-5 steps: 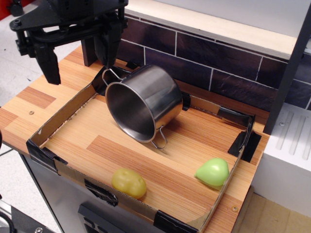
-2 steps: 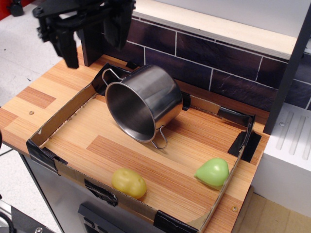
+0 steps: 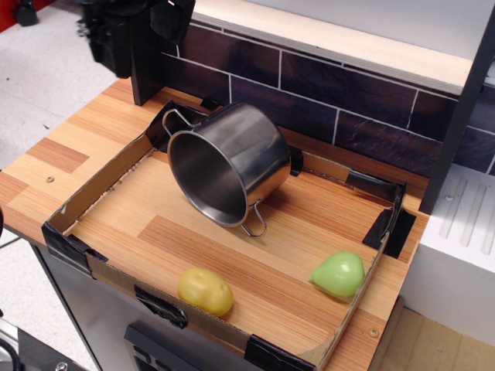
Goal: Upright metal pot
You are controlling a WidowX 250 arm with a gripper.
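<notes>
1. The table [image 3: 46, 162] is a wood-grain top in orange and brown bands, with a screw head near its 9 o'clock edge.
2. Behind it, from 12 to 2 o'clock, runs a wall [image 3: 348, 97] of dark tiles with pale grout, capped by a light ledge [image 3: 340, 42].
3. A white unit [image 3: 460, 247] with a ribbed top stands at 3 o'clock, just beside the table.
4. A low cardboard tray [image 3: 93, 182] with black tape at its corners covers most of the table.
5. The pot [image 3: 232, 158] lies on its side in the tray at about 11 o'clock from the tray's middle. It is shiny steel, a plain cylinder, its mouth facing 7 o'clock and its dull grey inside showing. One wire loop handle sticks out at its 5 o'clock, resting on the wood; the other at 10 o'clock, by the tray's taped corner.
6. The gripper [image 3: 135, 27] hangs at the 11 o'clock corner, black, partly cut off by the frame, well apart from the pot. It holds nothing; how far it is open cannot be told.
7. A green toy [image 3: 339, 274] lies at 4 o'clock in the tray.
8. A yellow toy [image 3: 205, 291] lies at 6 o'clock, touching the tray's near wall.
</notes>
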